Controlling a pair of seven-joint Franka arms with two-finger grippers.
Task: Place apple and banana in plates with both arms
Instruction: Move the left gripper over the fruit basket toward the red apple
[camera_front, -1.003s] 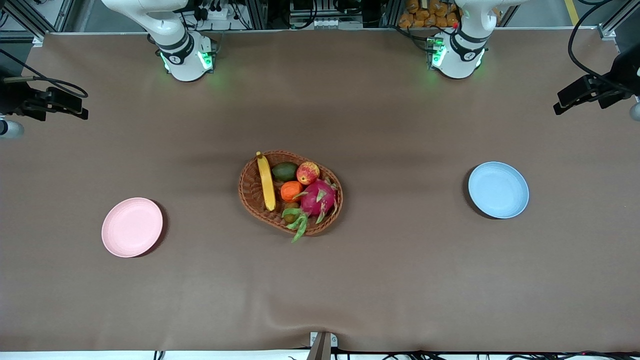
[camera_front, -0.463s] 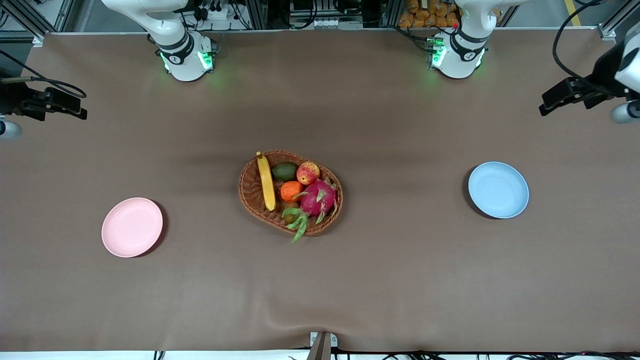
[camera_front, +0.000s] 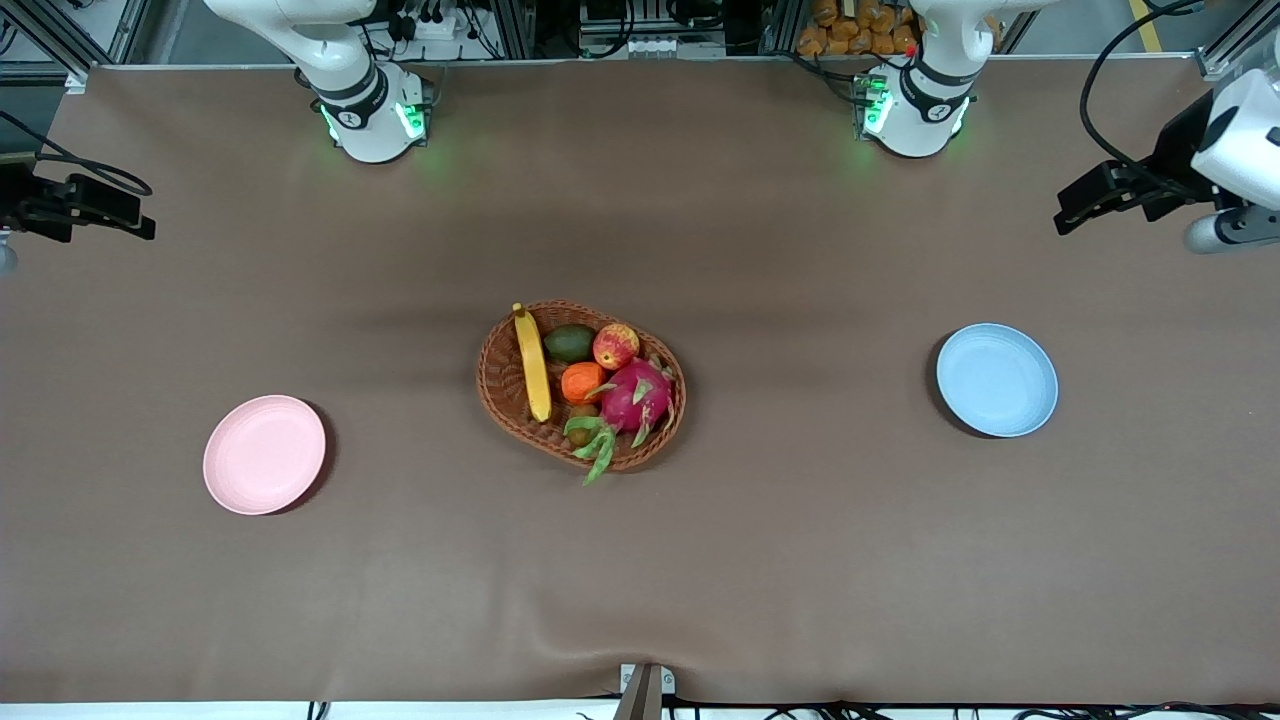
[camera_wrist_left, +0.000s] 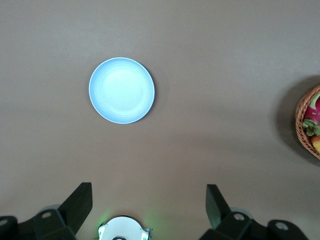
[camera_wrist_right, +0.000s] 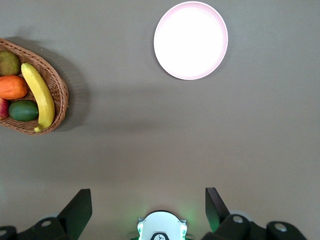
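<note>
Over the table's left-arm edge, the left gripper (camera_wrist_left: 148, 207) has drifted inward, fingers apart; the right gripper (camera_wrist_right: 148, 207), equally spread, has retreated toward its edge.

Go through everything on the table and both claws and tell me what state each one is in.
apple: in the wicker basket
banana: lying in the basket
pink plate: empty
blue plate: empty
left claw: open, holding nothing, over bare table
right claw: open, holding nothing, over bare table
</note>
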